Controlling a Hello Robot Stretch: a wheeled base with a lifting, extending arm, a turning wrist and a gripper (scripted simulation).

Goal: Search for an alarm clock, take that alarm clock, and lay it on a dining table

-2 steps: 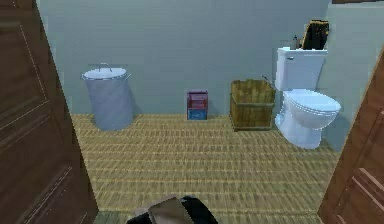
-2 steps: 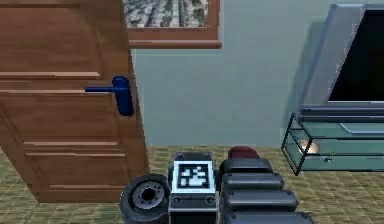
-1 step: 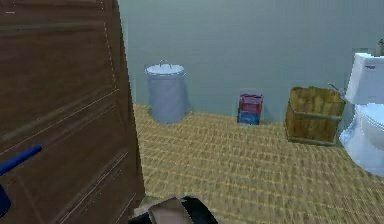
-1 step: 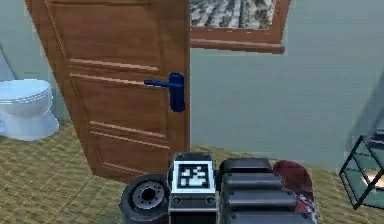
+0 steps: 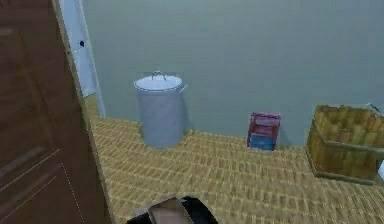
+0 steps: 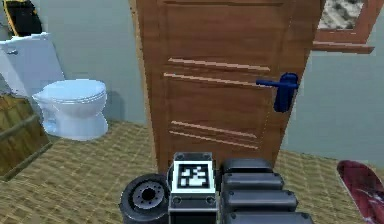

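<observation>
Judged: search step. The hand (image 6: 148,198) sits near and low before the wooden door (image 6: 225,80), toilet (image 6: 72,105) far left. Its grip and load cannot be told, nor which way the alarm clock lies from it.

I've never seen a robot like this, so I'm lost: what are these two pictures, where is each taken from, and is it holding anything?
These are simulator pictures from a wheeled robot with one arm, searching a house. The forward view looks ahead and slightly down: a brown door close on the left, then a grey lidded bin, a pink and blue box and a wooden crate on the woven floor by the wall. The arm side view looks out to the side where the arm reaches: a wooden door with a blue handle, and a white toilet. The dark shapes at its bottom edge are the arm, with a white marked square and, left of that, the gripper. I cannot tell whether it holds anything.
</observation>
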